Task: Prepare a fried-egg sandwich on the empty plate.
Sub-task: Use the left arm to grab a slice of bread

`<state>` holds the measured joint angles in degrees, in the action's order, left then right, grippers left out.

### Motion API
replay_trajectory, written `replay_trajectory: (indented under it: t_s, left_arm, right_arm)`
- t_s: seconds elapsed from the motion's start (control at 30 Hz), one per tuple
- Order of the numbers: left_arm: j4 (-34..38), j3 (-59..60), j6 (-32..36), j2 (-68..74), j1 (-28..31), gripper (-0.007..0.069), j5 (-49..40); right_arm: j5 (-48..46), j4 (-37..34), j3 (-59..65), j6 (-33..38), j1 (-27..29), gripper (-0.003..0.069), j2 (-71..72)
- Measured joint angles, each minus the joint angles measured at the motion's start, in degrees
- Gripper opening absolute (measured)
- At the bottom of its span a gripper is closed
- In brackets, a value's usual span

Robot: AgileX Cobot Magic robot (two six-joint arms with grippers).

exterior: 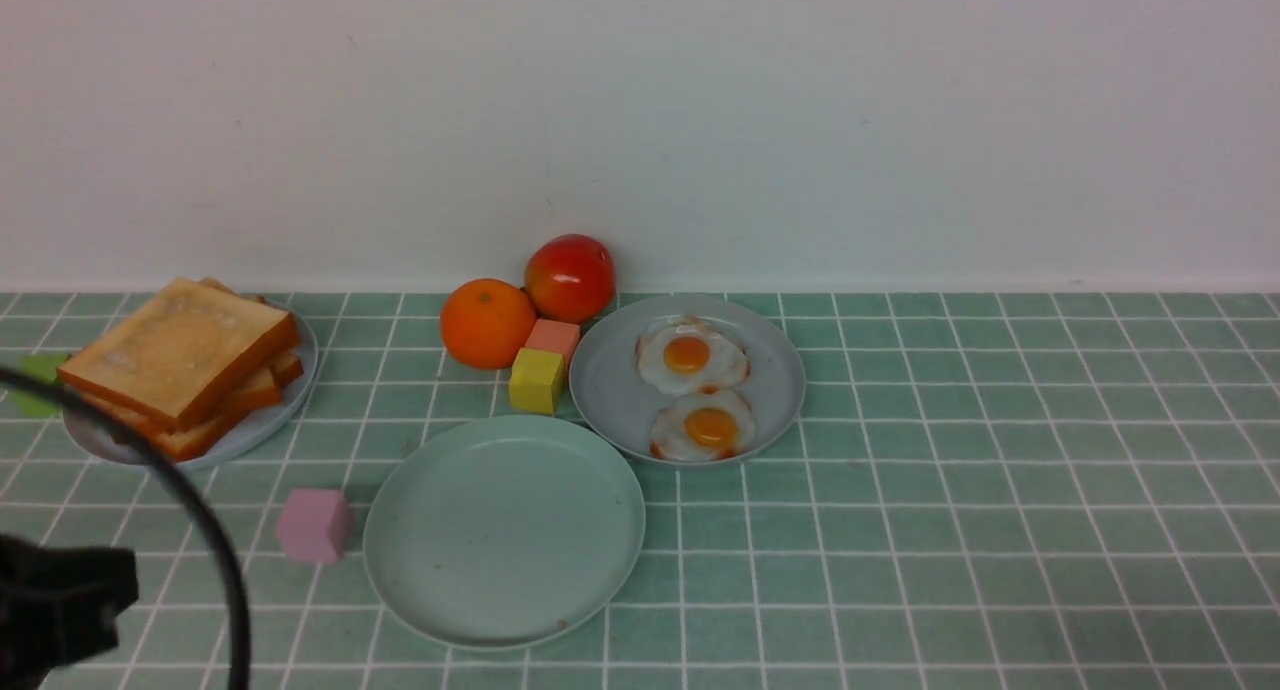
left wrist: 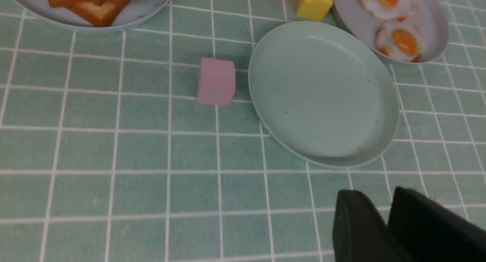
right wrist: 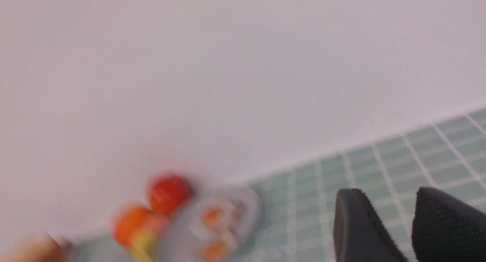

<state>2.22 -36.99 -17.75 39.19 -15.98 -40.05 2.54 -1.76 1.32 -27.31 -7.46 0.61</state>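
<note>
1. At the front centre of the tiled counter, the empty plate (exterior: 505, 530) lies bare; nothing is assembled yet. A pink cube (exterior: 313, 523) sits just beside it.
2. The toast stack (exterior: 185, 355) rests on a grey-blue plate (exterior: 265, 425) at the far left. Two fried eggs (exterior: 690, 355) lie on a second grey-blue plate (exterior: 615, 380) just behind the mint one.
3. The left gripper (left wrist: 374, 195) hovers at the front far left, in front of the toast plate, holding nothing. Its jaws are close together; I cannot tell if they are fully closed.
4. The right gripper (right wrist: 391, 195) has its jaws apart and is empty.
5. This looks like the opening step, fetching the first slice. The next move likely calls for widening the left jaws and lifting only the top toast.
</note>
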Motion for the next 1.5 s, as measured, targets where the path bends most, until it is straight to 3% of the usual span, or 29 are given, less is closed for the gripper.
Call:
replay_trajectory:
  t_s: [0.17,0.23,0.33,0.47,0.57,0.93,1.03,1.1,1.3,1.5]
  left_arm:
    - [-2.22,-5.23,0.05,12.21,0.0,0.0041,4.29]
    - [-4.53,-9.35,0.1,19.86,0.0,-0.0005,3.88]
    - [-7.8,-14.4,0.1,28.15,0.28,-0.0013,1.68]
    - [-9.16,-22.17,1.9,39.18,4.19,-0.0013,-1.33]
    - [-8.97,-27.41,3.84,45.46,7.97,-0.0013,-2.13]
    - [-10.71,-43.17,11.57,63.79,15.93,0.0022,-1.71]
    - [-12.18,-44.93,17.4,66.93,16.28,0.0101,-1.53]
    - [-12.28,-45.24,21.42,68.52,16.28,0.0218,-0.79]
    - [-15.96,-45.34,24.72,72.15,16.28,0.0438,3.65]
    - [-20.46,-45.73,24.96,75.53,15.98,0.0467,5.5]
  right_arm:
    - [-16.88,-0.49,-10.01,-5.55,-1.49,0.0141,-4.18]
    - [-29.4,-0.27,-19.45,-0.86,-4.39,0.0069,-10.6]
    - [-45.23,-0.55,-32.42,7.89,-8.19,-0.0002,-19.26]
    - [-64.07,-1.04,-47.95,15.07,-12.29,-0.0013,-32.15]
    - [-69.8,-1.09,-54.46,19.22,-13.41,-0.0013,-38.82]
    - [-66.05,-4.97,-57.61,29.14,-13.69,-0.0009,-43.79]
    - [-65.35,-5.16,-57.61,30.81,-13.73,-0.0008,-43.79]
    - [-65.28,-5.21,-57.61,31.62,-13.73,-0.0006,-43.79]
    - [-66.09,-5.35,-57.61,31.7,-13.73,-0.0002,-43.79]
    - [-66.59,-6.61,-57.61,31.74,-13.73,0.0001,-43.79]
